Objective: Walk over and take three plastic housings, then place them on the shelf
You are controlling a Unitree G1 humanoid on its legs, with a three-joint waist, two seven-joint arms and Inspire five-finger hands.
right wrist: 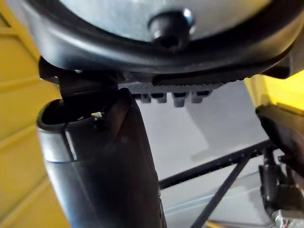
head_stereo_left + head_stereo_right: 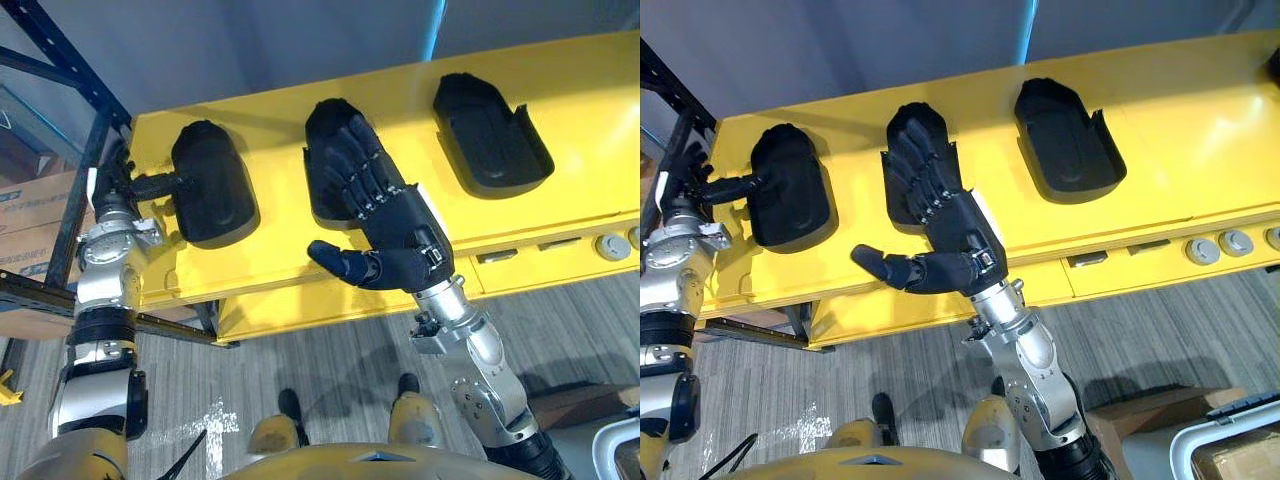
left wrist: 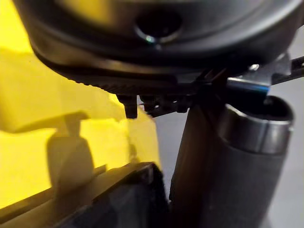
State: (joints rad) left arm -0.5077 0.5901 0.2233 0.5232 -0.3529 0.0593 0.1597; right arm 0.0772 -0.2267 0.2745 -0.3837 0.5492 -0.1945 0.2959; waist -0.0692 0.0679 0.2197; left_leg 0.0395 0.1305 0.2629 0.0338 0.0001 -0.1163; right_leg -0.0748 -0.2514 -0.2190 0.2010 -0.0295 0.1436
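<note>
Three black plastic housings lie in a row on the yellow table. My right hand hovers above the middle housing, fingers straight and thumb spread out to the side. The right housing lies hollow side up with nothing touching it. The left housing lies dome side up near the table's left end. My left hand is beside it at the table's edge, its thumb reaching to the housing's side. In the left wrist view that thumb stands next to the dark housing.
A dark blue shelf rack stands left of the table, with cardboard boxes on it. Round buttons sit on the table's front panel at the right. A cardboard box stands on the floor at the lower right.
</note>
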